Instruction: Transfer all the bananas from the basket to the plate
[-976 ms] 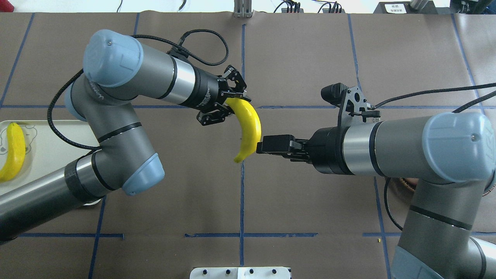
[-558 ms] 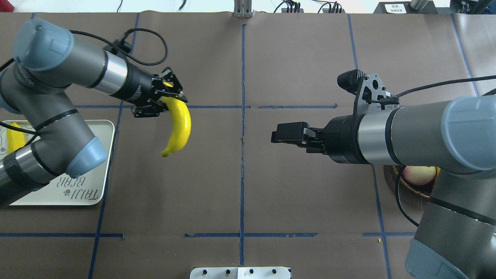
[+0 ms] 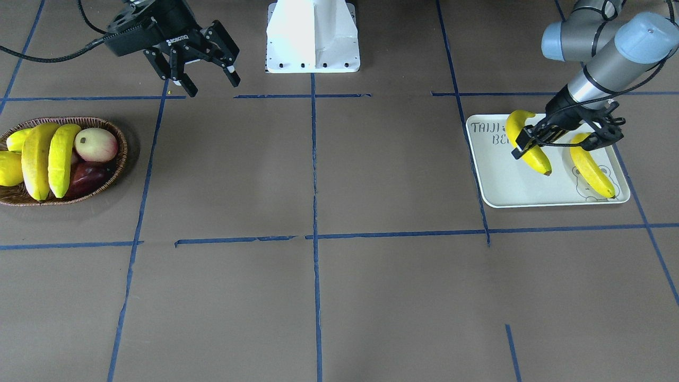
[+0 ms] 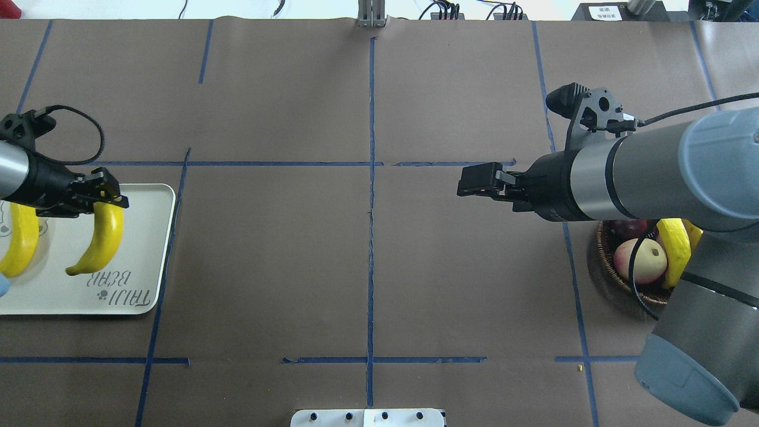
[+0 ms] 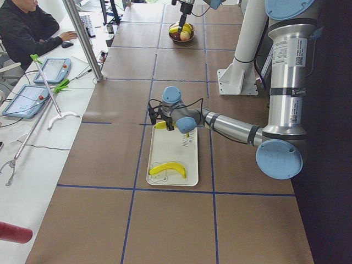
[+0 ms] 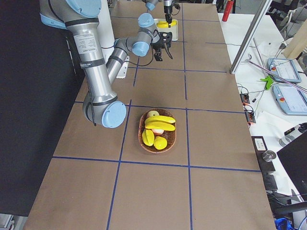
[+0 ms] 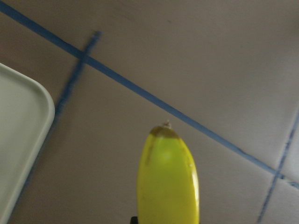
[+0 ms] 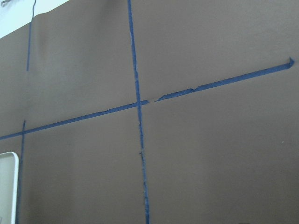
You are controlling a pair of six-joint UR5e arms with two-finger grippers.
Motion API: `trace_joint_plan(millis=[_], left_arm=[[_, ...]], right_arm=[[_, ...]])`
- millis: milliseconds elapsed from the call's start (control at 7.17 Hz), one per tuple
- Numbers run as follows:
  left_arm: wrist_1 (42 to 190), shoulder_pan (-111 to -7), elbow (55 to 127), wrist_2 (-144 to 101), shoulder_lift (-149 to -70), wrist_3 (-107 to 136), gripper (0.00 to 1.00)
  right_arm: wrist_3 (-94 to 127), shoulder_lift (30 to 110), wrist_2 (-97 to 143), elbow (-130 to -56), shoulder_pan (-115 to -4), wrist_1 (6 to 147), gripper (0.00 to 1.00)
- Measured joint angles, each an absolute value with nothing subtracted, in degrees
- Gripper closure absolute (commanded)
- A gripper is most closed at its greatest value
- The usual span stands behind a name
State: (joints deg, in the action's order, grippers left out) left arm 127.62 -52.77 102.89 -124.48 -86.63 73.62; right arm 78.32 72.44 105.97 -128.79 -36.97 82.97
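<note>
My left gripper point(image 4: 114, 200) point(image 3: 525, 143) is shut on the middle of a yellow banana point(image 4: 104, 243) point(image 3: 537, 159) and holds it over the white plate point(image 4: 145, 204) point(image 3: 504, 185). Its tip shows in the left wrist view point(image 7: 168, 182). A second banana point(image 4: 21, 243) point(image 3: 591, 168) lies on the plate. Two more bananas point(image 3: 37, 159) point(image 3: 61, 156) lie in the wicker basket point(image 3: 115, 172) point(image 4: 598, 261). My right gripper point(image 3: 209, 85) point(image 4: 468, 181) is open and empty, in the air well apart from the basket.
The basket also holds a pink-white apple point(image 3: 95, 144), a dark red apple point(image 3: 85, 178) and short plump yellow fruits point(image 3: 8, 168). The white robot base point(image 3: 313, 37) stands at the table's robot-side edge. Blue tape lines cross the brown table.
My left arm has carried the banana from the table's middle leftwards to over the plate. My right arm has drawn back to the right, uncovering the basket.
</note>
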Motion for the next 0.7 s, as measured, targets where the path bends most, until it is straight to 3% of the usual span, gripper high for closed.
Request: trace_joint_plan(millis=[697], left_arm=[[127.7,-52.3,96.6,-118.9,-84.9,69.5,1.0]], right_arm=[[73.9,72.3,106.4,-128.1,-38.6,86.0,0.0]])
